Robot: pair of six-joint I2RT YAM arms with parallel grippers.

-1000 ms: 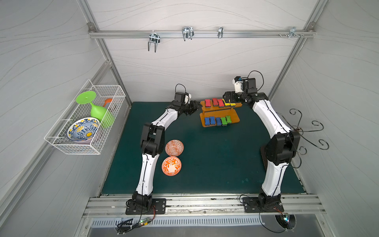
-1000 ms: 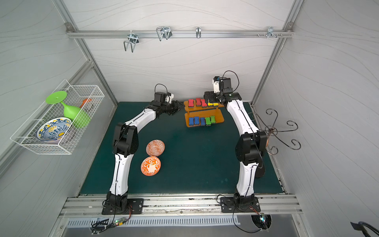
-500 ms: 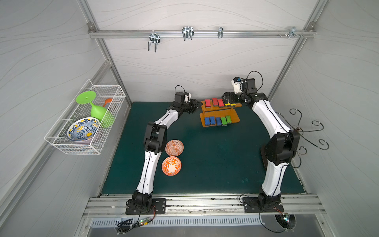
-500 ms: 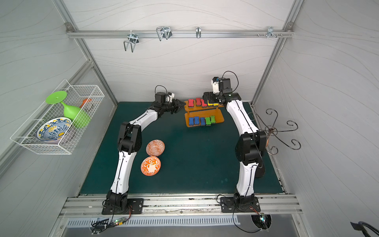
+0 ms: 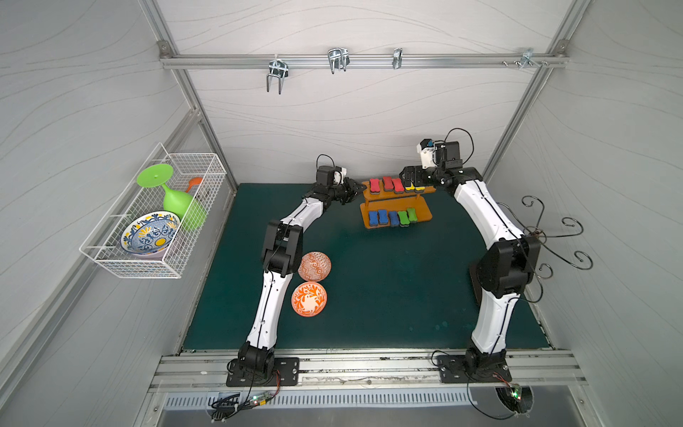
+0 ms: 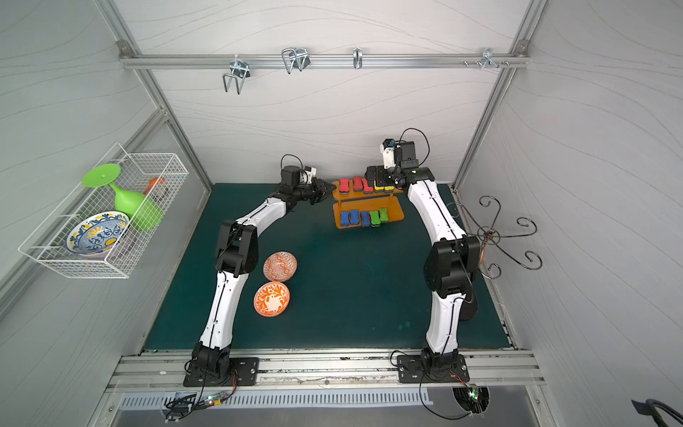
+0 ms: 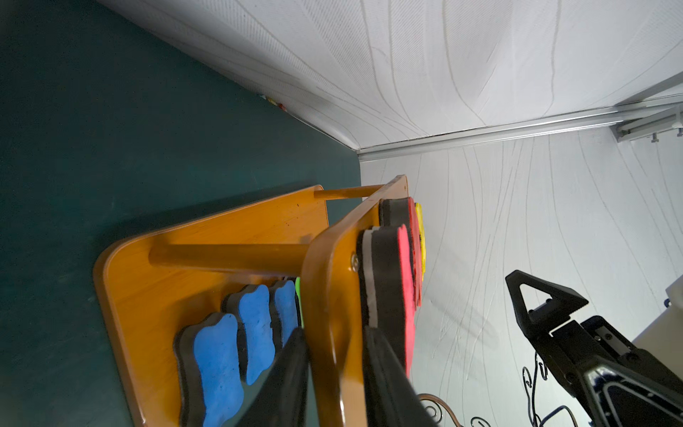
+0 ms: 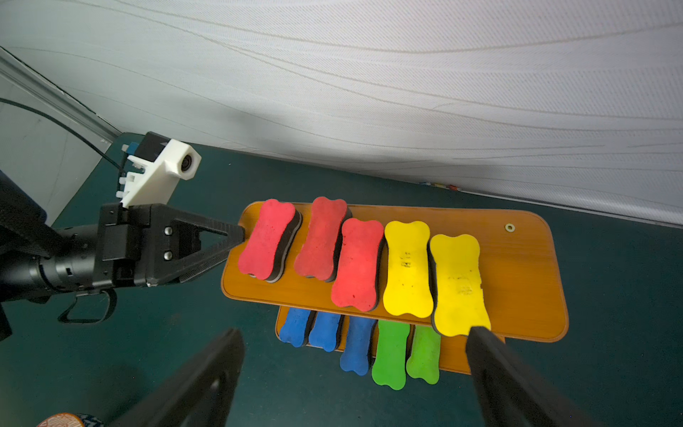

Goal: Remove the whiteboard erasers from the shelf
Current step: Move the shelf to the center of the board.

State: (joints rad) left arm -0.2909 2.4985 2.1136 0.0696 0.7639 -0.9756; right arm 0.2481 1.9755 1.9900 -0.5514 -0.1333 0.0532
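Erasers [image 8: 356, 264] on shelf [image 8: 517, 281], left pincer [image 8: 238, 236] narrow astride its upper edge, grip unclear, right pincer [image 8: 353, 332] wide apart

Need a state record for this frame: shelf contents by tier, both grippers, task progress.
shelf: two-tier, orange-brown, upright
top tier: three red erasers, two yellow erasers
bottom tier: three blue erasers, two green erasers
left gripper: fingers straddle the top tier's edge at its red end, one above, one below; firm clamp unconfirmed
right gripper: open wide, hovering over the yellow end, holding nothing
progress: all ten erasers on the shelf
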